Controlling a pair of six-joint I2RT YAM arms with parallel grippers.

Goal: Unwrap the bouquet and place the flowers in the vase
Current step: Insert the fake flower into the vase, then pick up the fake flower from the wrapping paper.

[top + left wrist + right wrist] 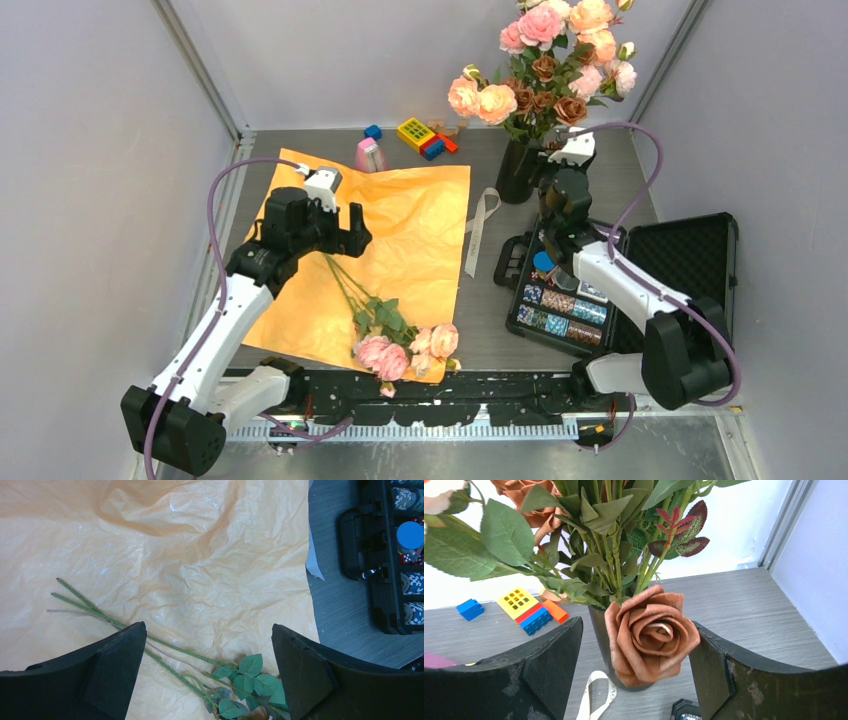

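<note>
- Orange paper point(410, 225) lay flat on the table point(500, 325), already unwrapped; ribbon point(482, 225) lay off to its right.
- Loose flowers point(400, 345) lay on the paper, heads at the near edge, stems point(125, 626) running up under the left arm.
- Left jaws were wide apart and empty, hovering over the stems.
- Right jaws were apart too, clamped on nothing, just beside the vase point(518, 172) at the back right.
- Step in hand, judged: pick up the leftover stems.
- To do it well: drop the right jaws across the bare stems, between the cut ends and the leaves, and gather all of them in one bite.
- Avoid pinching the crinkly paper. Lift before swinging over.
- The vase looked full, so the cut ends should go in first, and the left arm should be out of the way.
- Left wrist alone showed the cut ends fanned apart, not bunched; the heads were out of its frame.
- Right wrist alone showed the vase neck packed with stems and a brown rose point(650, 632) drooping over its front.
- Top view alone showed both arms, the heads and the vase together.
</note>
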